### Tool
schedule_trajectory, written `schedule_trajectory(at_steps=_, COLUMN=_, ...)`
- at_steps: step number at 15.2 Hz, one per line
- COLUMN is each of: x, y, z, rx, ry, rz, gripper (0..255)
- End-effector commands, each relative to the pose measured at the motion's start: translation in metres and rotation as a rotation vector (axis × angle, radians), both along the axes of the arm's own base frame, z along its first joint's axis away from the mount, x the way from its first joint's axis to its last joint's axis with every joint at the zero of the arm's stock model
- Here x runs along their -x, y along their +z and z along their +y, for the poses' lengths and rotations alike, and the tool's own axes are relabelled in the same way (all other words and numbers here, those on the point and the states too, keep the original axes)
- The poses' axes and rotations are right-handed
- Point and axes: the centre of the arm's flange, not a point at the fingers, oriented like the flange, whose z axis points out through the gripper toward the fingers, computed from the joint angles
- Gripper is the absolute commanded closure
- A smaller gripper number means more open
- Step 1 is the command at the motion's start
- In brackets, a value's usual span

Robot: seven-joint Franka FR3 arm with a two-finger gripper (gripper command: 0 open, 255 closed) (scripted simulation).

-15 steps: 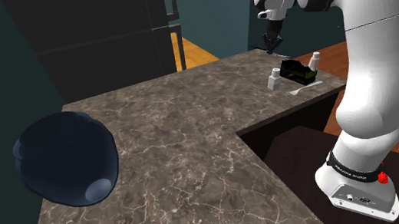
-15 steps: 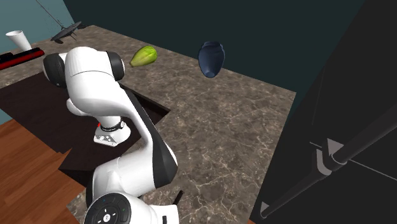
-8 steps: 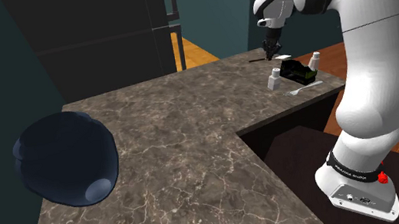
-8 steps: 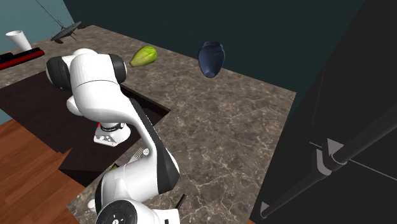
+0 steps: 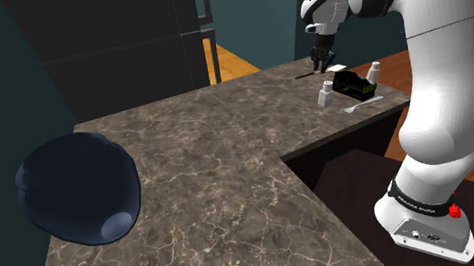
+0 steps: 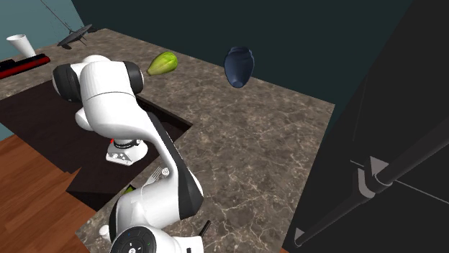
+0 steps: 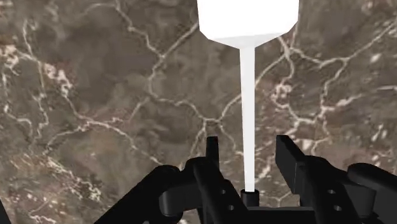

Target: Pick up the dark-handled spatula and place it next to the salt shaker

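While your gripper [image 7: 247,144] is hovering over the counter [image 7: 95,102]: its jaws are standing released, straddling the spatula [image 7: 247,89] without touching it and clasping nothing.
Spatula: it is lying flat on the stone. Its thin shaft is running straight between the jaws, and its broad blade is spreading out beyond the jaws' tips. Its dark handle [image 7: 248,193] is seemingly beginning back at the jaws' root.
Shapes and surfaces: the blade and shaft are showing plain white and smooth. The blade is looking wide with clipped corners, the shaft narrow as a rod. The counter is showing brown marble, hard and crazed with pale veins.
Destination: a white shaker [image 5: 324,96] and a second white shaker [image 5: 373,71] are flanking a black box [image 5: 354,85] near the jaws, off to one side of them. You are not being shown which one holds salt.
Risk, grip: you are probably lining up on the slim shaft rather than the handle. If so, the closing jaws may be pinching a smooth rod that is rolling or pivoting, with the blade end drooping.
Risk, contact: descending too far is likely to be driving the jaws' tips into hard stone. Carrying the spatula across low may be knocking a shaker over.
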Motion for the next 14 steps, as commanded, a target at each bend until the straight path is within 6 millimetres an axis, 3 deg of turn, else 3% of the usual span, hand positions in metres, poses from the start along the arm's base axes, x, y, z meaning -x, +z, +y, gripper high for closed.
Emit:
schedule_trajectory(at_steps=1, x=0.000, y=0.000, z=0.000, rx=0.000, ry=0.000, rz=0.000, gripper=0)
schedule_trajectory(at_steps=5, x=0.000, y=0.000, z=0.000, rx=0.000, ry=0.000, rz=0.000, gripper=0)
schedule_trajectory(at_steps=9, x=0.002, y=0.050, z=-0.003, rx=0.000, ry=0.000, rz=0.000, gripper=0)
schedule_trajectory(at_steps=14, x=0.002, y=0.050, z=-0.003, rx=0.000, ry=0.000, rz=0.000, gripper=0)
